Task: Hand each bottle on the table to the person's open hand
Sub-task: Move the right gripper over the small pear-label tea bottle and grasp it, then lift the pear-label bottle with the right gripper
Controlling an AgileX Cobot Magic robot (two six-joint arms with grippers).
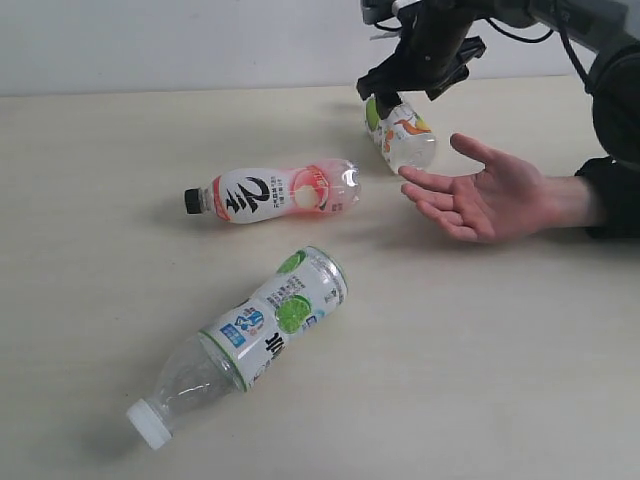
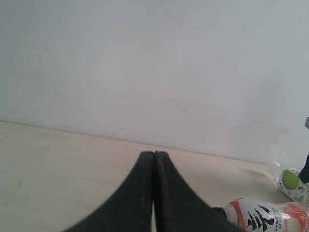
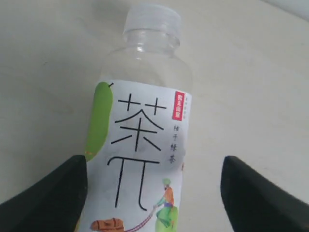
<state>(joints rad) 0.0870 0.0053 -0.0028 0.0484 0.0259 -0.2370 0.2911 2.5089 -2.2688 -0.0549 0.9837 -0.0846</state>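
Note:
The green-orange bottle (image 1: 402, 135) lies on the table (image 1: 90, 300) at the back right. My right gripper (image 1: 403, 95) stands open over it. In the right wrist view this bottle (image 3: 140, 145) lies between the two fingers of the right gripper (image 3: 154, 164), nearer one of them, with its cap pointing away. The person's open hand (image 1: 490, 195) rests palm up just beside that bottle. The pink-white bottle (image 1: 275, 192) lies in the middle. The green-lime bottle (image 1: 265, 330) lies near the front. My left gripper (image 2: 153, 154) is shut and empty. The blue-white bottle is out of view.
A black sleeve (image 1: 612, 195) lies at the right edge, with the right arm (image 1: 600, 40) above it. A pale wall (image 1: 150, 40) runs behind the table. The left wrist view catches the pink-white bottle (image 2: 270, 215) and the green-orange bottle (image 2: 289, 181) at its edge.

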